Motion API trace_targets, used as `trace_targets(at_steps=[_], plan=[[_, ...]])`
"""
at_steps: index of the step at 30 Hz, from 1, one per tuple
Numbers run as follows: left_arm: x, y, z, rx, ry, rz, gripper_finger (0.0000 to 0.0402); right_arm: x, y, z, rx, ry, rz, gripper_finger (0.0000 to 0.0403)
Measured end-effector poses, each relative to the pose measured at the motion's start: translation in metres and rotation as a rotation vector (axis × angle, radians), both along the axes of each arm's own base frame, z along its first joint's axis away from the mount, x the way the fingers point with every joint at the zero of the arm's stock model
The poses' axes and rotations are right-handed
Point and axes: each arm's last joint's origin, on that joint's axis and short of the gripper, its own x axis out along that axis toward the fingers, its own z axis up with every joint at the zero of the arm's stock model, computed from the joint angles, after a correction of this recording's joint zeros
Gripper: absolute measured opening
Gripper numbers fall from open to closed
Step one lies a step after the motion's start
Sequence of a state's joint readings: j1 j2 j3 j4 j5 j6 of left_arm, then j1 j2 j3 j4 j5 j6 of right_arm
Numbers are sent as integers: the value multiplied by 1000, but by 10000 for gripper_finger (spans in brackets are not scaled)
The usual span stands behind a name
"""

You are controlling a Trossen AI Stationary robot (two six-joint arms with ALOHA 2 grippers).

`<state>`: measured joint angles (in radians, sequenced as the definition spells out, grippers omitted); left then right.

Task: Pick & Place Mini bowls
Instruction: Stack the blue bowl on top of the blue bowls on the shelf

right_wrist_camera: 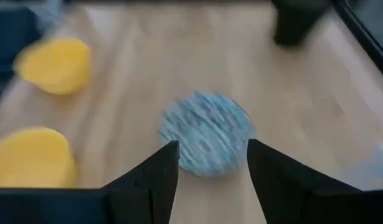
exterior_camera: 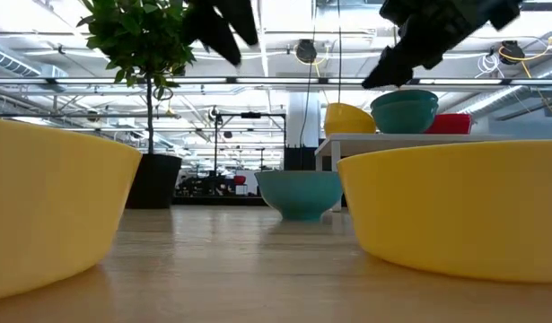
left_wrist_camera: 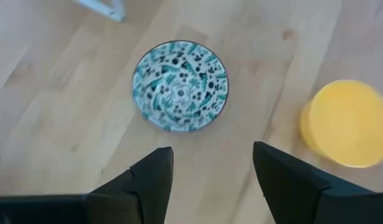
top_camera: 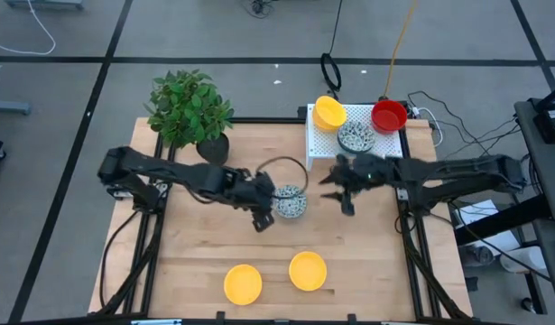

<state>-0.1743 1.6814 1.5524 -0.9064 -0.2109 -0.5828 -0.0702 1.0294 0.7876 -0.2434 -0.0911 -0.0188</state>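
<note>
Grippers flank a speckled bowl (top_camera: 291, 204) mid-table. Left gripper (top_camera: 262, 213) hovers spread, empty. Right gripper (top_camera: 338, 191) likewise gapes, holding nothing.

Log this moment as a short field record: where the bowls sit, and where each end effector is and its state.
Table centre: one small white bowl with dark speckled pattern, upright on the wooden table.
Table front: two small plain yellow bowls.
White perforated rack: one yellow bowl, two stacked speckled bowls, one red bowl.
Left end effector: open, empty, beside the centre speckled bowl.
Right end effector: open, empty, on that bowl's other side.
Other: green leafy plant in dark pot, rear left.
</note>
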Motion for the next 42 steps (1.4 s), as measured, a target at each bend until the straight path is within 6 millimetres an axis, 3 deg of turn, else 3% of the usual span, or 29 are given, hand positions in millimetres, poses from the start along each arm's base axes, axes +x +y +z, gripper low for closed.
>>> trace_targets(at_steps=[5,13,25,34,38,42], plan=[[-29,4,32,-99,-76,128,225,9,26,-28,-31,-244,129,179],[-53,8,60,-168,-176,189,225,34,42,-63,-71,-111,153,188],[-72,6,77,-219,-227,149,225,57,45,-105,-228,28,230,188],[-70,5,81,-250,-268,139,225,67,46,-133,-324,67,294,174],[-70,5,81,-250,-267,139,225,68,46,-139,-363,99,240,156],[-70,5,81,-249,-267,138,225,68,47,-138,-416,106,190,109]])
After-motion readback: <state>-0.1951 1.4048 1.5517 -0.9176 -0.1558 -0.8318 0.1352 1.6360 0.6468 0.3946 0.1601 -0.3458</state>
